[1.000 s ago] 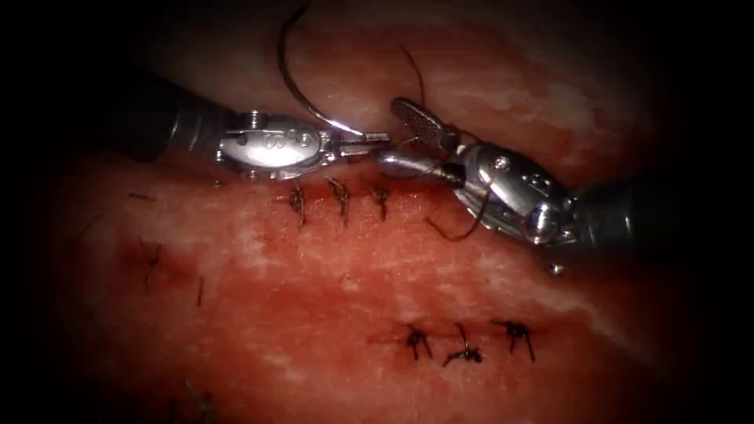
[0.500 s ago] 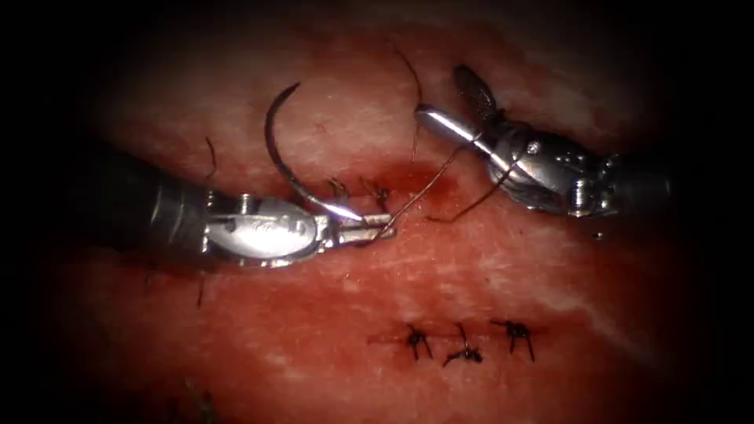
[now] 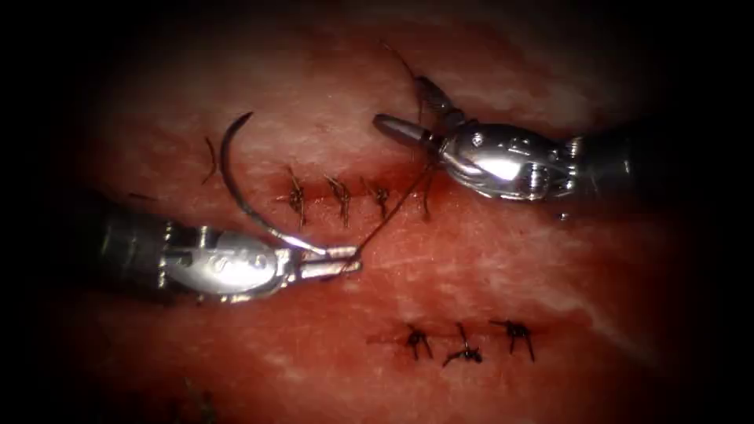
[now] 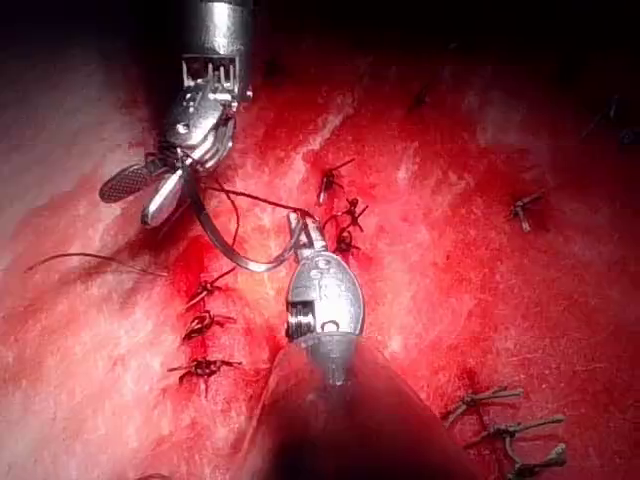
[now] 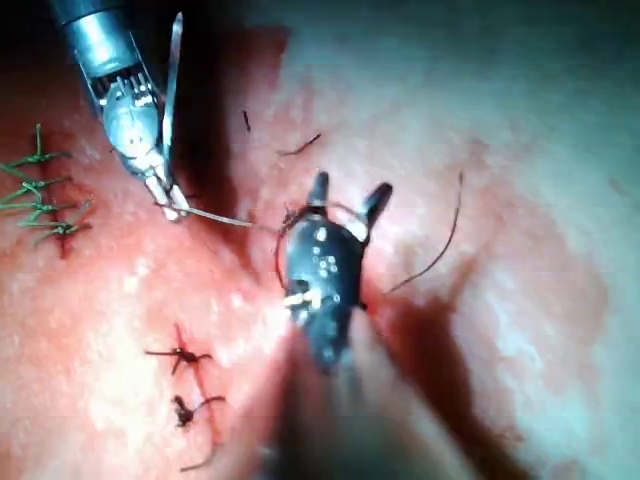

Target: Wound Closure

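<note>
The left arm's silver claw (image 3: pixel 345 261) is clamped on the thin curved steel needle (image 3: pixel 236 184) near its thread end; the needle arcs up and away from the jaws, clear of the red pork-belly tissue (image 3: pixel 487 275), with its point free in the air. In the left wrist view the same claw (image 4: pixel 298 232) grips the needle (image 4: pixel 225 245) at that end. A dark thread (image 3: pixel 389 216) runs taut from the needle's held end up to the right arm's silver claw (image 3: pixel 408 110), whose two jaws stand apart in a wide V; the thread loops around that tool near the base of the jaws, and nothing is pinched between them. The right wrist view shows this claw (image 5: pixel 348 195) spread open too.

Three dark knotted stitches (image 3: pixel 342 196) sit in a row along the cut, just above the left claw. Three more knotted stitches (image 3: pixel 463 341) lie in a second row lower on the tissue. Red fluid (image 3: pixel 416 177) pools at the right end of the cut.
</note>
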Available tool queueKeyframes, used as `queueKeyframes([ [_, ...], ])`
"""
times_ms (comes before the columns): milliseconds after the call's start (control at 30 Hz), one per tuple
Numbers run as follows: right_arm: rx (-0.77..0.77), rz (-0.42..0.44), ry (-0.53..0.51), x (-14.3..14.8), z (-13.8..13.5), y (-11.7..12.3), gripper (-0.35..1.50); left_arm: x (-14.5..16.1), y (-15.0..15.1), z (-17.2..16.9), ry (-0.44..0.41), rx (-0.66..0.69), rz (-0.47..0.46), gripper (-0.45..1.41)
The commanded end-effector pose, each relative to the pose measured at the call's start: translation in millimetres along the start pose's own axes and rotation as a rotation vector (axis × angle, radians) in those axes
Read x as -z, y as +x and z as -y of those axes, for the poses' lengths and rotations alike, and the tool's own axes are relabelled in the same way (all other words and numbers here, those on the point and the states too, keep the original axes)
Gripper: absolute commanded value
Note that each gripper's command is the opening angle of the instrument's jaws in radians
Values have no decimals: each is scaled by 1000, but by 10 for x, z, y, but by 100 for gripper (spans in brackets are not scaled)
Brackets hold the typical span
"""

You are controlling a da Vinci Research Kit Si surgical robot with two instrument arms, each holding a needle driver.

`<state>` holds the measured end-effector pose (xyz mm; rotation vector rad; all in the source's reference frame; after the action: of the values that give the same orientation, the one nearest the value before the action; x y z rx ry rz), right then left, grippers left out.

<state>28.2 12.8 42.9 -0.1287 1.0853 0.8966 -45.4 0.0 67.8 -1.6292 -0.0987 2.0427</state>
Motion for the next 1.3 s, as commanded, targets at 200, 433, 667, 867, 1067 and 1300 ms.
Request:
queueKeyframes([
  [200,9,36,-20,-15,-6,-18,128,6,5,0,10,14,6,-45],
  [433,42,94,-52,-27,-17,-26,123,8,7,17,30,22,13,-45],
  [667,57,148,-87,-49,-24,-29,123,2,5,38,37,26,24,-45],
  [867,114,119,-80,-79,-25,-27,123,2,0,51,46,26,36,-45],
  [1067,180,143,-90,-100,-14,-35,119,6,-5,61,55,26,45,-45],
  [1300,224,159,-123,-96,-22,-36,116,7,-10,65,59,23,52,-45],
])
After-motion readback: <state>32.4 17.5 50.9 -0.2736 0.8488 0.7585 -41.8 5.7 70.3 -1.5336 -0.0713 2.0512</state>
